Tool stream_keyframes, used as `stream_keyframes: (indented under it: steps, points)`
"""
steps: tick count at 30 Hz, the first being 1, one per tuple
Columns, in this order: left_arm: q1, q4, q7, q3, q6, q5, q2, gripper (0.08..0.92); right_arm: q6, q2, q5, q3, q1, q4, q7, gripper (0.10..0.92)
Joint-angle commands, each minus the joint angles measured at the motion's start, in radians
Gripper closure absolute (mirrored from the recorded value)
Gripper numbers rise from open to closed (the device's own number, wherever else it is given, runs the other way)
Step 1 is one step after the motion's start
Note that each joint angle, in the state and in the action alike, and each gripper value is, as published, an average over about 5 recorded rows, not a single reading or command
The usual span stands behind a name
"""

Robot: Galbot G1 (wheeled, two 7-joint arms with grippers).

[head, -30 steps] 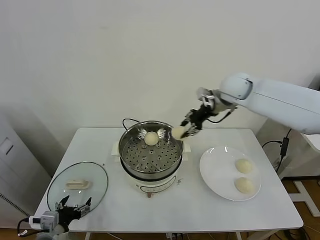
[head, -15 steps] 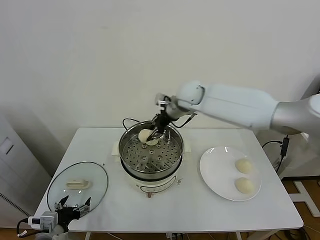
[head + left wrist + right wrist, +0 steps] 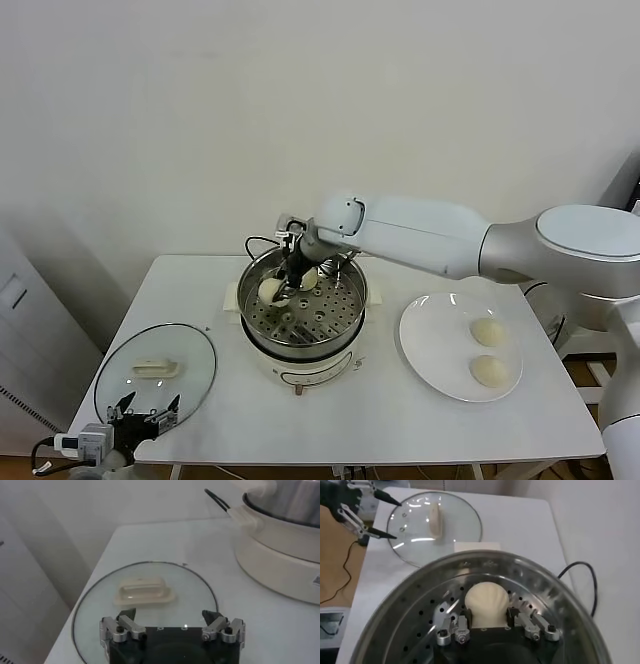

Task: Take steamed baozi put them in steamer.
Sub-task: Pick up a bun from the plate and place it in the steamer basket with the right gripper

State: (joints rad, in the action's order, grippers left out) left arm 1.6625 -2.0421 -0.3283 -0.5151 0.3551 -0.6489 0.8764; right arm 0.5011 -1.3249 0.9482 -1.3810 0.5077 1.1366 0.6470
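Clamped on one steamed baozi (image 3: 486,604), my right gripper's (image 3: 283,285) fingers (image 3: 461,627) hold the bun over the left part of the steamer's (image 3: 345,318) perforated floor, inside its steel wall. I see a second baozi (image 3: 308,280) just beside the gripper, toward the back of the basket. Two more buns (image 3: 488,331) lie on the white plate (image 3: 428,345) to the right of the cooker, well apart from the steamer. My left gripper (image 3: 172,625) hangs with its fingers apart at the table's (image 3: 400,410) near left corner, over the edge of the glass lid (image 3: 145,610).
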Motion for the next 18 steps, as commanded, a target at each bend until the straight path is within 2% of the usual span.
stream_keyframes:
  steps: [1, 4, 12, 15, 18]
  points:
    - [0.009, 0.0, 0.001, -0.005, -0.002, 0.0, 0.005, 0.177, 0.021, -0.029, -0.004, 0.001, -0.027, -0.02, -0.027, 0.575]
    - [0.014, -0.001, 0.001, -0.008, -0.004, 0.0, 0.007, 0.177, 0.024, -0.03, -0.003, 0.004, -0.031, -0.02, -0.038, 0.55]
    - [0.025, -0.002, 0.001, -0.015, -0.009, 0.0, 0.008, 0.177, 0.035, -0.01, 0.009, 0.021, 0.0, -0.007, -0.04, 0.332]
    - [0.027, -0.003, 0.002, -0.017, -0.01, 0.0, 0.008, 0.177, 0.026, 0.036, 0.013, 0.02, 0.051, 0.018, 0.004, 0.252]
    - [0.027, -0.003, 0.002, -0.018, -0.01, 0.0, 0.006, 0.177, 0.003, 0.124, 0.008, -0.008, 0.139, 0.061, 0.098, 0.211]
